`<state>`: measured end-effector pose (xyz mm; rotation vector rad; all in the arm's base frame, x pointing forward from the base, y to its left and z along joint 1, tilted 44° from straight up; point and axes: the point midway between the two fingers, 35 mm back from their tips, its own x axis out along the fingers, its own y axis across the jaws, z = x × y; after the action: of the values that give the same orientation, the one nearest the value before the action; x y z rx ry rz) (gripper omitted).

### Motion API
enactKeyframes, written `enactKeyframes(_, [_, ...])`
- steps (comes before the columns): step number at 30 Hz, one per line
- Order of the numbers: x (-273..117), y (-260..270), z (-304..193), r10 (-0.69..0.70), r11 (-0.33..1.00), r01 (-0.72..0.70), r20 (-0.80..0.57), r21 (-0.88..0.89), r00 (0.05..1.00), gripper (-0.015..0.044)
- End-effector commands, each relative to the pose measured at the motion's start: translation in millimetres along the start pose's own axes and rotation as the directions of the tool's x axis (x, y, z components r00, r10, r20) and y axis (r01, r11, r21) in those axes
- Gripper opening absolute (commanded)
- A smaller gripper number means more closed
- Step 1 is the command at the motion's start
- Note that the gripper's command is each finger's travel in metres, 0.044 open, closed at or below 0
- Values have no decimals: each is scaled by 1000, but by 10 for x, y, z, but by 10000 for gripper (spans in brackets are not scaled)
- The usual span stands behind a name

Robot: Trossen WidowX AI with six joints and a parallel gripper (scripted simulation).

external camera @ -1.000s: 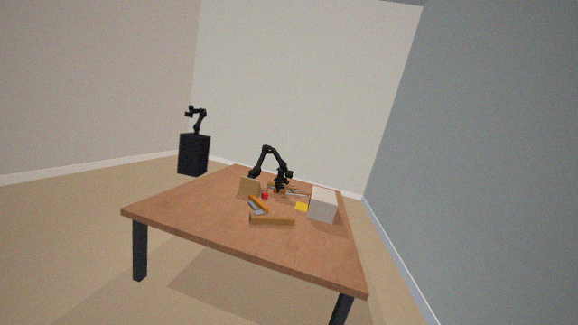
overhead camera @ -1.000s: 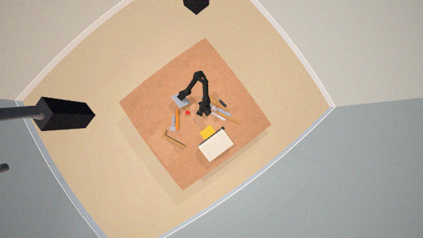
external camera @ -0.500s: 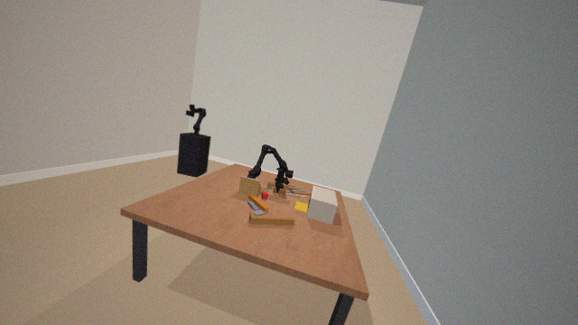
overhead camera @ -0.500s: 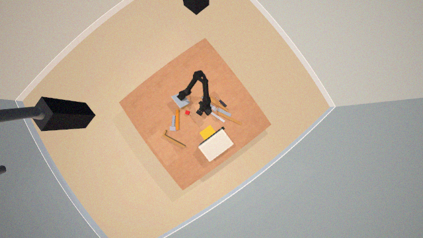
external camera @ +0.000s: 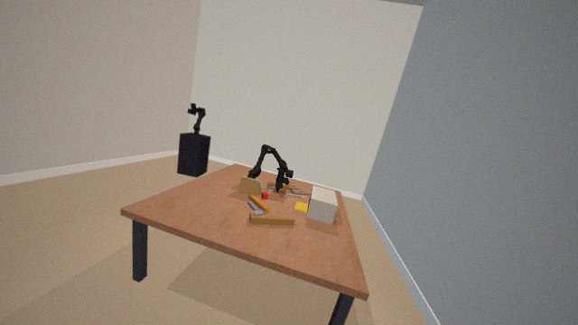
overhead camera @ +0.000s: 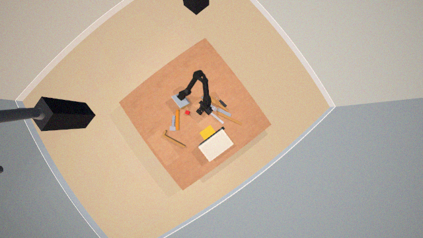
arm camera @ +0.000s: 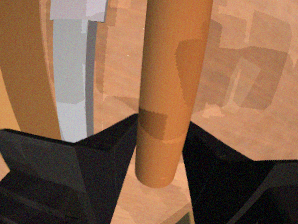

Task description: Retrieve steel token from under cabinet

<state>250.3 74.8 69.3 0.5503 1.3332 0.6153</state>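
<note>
The white cabinet [overhead camera: 216, 145] [external camera: 322, 204] stands beyond the yellow marked area [overhead camera: 207, 131] [external camera: 301, 206]. No token can be made out in any view. My gripper [external camera: 278, 190] [arm camera: 160, 121] is shut on a round orange-brown wooden handle [arm camera: 172, 65], near the handle's rounded end. In the top view my gripper is short of the marked area, on the side away from the cabinet. The handle's other end is out of the wrist view. A thin pale bar [overhead camera: 217, 118] [external camera: 295, 195] points from near my gripper towards the cabinet's side; whether it belongs to the handle is unclear.
A grey metal piece [arm camera: 70, 60] and a brown wooden bar [arm camera: 25, 75] lie beside the handle. A red cube [overhead camera: 187, 112] [external camera: 265, 195], an orange bar [overhead camera: 177, 119] and a hooked wooden stick [overhead camera: 175, 139] [external camera: 272, 220] lie on the other side. Several tools lie close around my gripper.
</note>
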Motion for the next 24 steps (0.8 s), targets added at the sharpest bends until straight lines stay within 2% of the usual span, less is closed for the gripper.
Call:
enactKeyframes(1, [-15,7,15,-4,1000,4,5,31,1000,0])
enactKeyframes(24, [-17,98,34,-4,985,3,5,173,1000,0])
